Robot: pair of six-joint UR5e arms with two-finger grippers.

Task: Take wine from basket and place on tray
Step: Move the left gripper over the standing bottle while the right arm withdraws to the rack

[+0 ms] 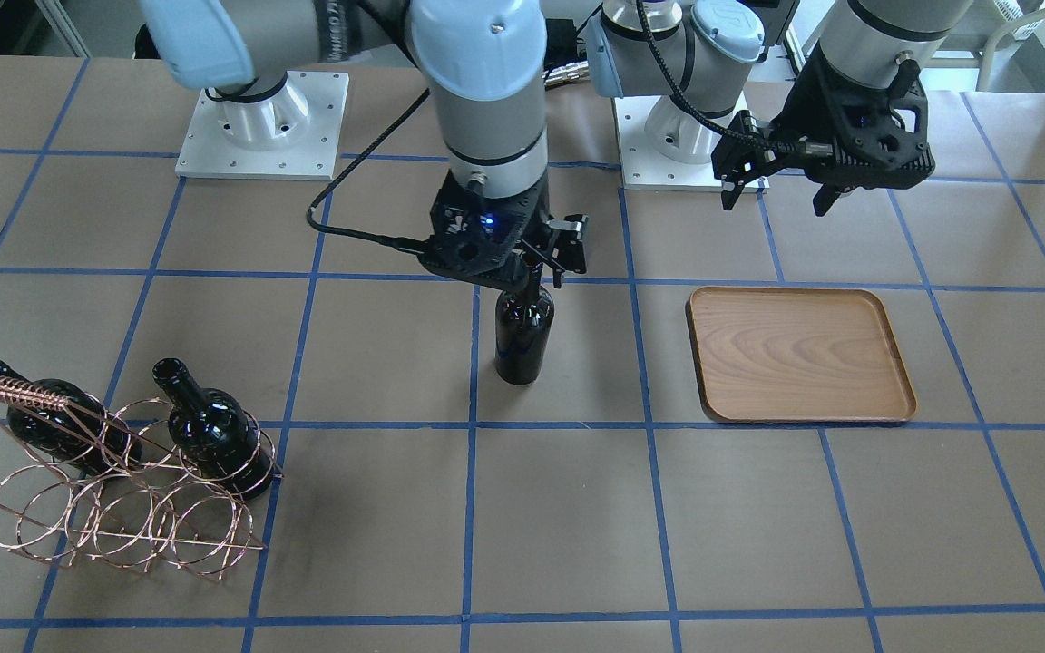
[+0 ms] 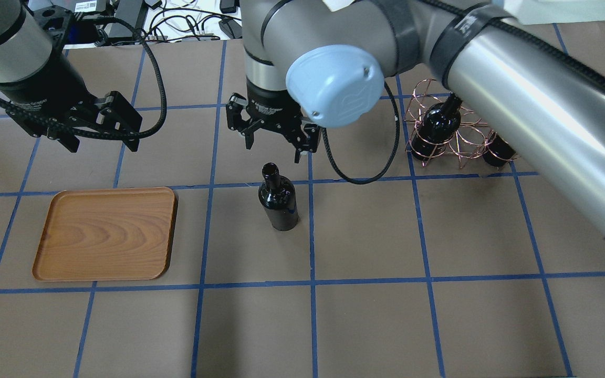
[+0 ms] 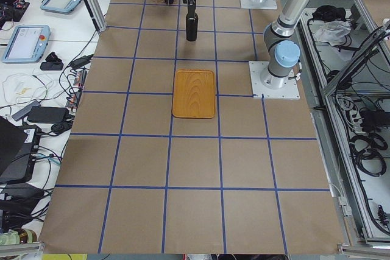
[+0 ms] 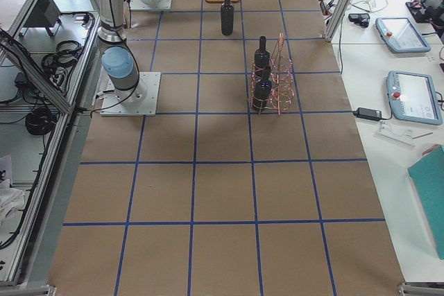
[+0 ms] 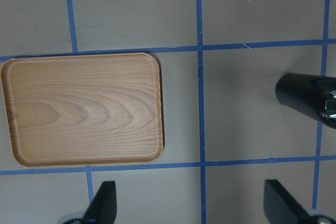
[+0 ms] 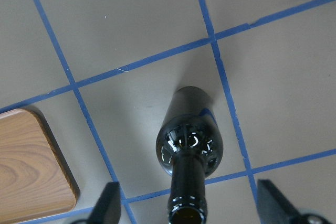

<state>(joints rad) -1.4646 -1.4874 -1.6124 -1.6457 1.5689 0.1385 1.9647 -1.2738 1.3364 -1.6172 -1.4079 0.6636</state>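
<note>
— Which way is the wine (image 2: 280, 202) pointing?

— It is standing upright on the worktop (image 2: 365, 325); its long axis is running vertical, base down and open mouth up. It is sitting outside the basket (image 1: 123, 521), in the middle stretch between the basket and the tray (image 2: 105, 233), well apart from both.

— And what is it looking like?

— Glossy black glass; a round body with curved shoulders narrowing to a long slim neck; no label is showing, and small highlights are glinting on the shoulder in the right wrist view. The tray is lying flat; it is brown wood with curving grain, rounded corners and a low raised rim. The basket is showing as copper-coloured wire rings with a coiled handle (image 1: 10, 392); two more black bottles (image 1: 214, 435) are standing neck-up inside it.

— What are the jaws doing?

— The right gripper (image 2: 274, 149) is hanging over the bottle with its jaws spread wide. In its wrist view the neck is sitting between the two fingertips (image 6: 107, 205) with a clear gap on either side, so nothing is being gripped or touched. The left gripper (image 2: 101, 143) is hovering high near the tray; its jaws are also standing wide apart and holding nothing. Its wrist camera is looking down on the tray, with the bottle at the edge of the view.
</note>
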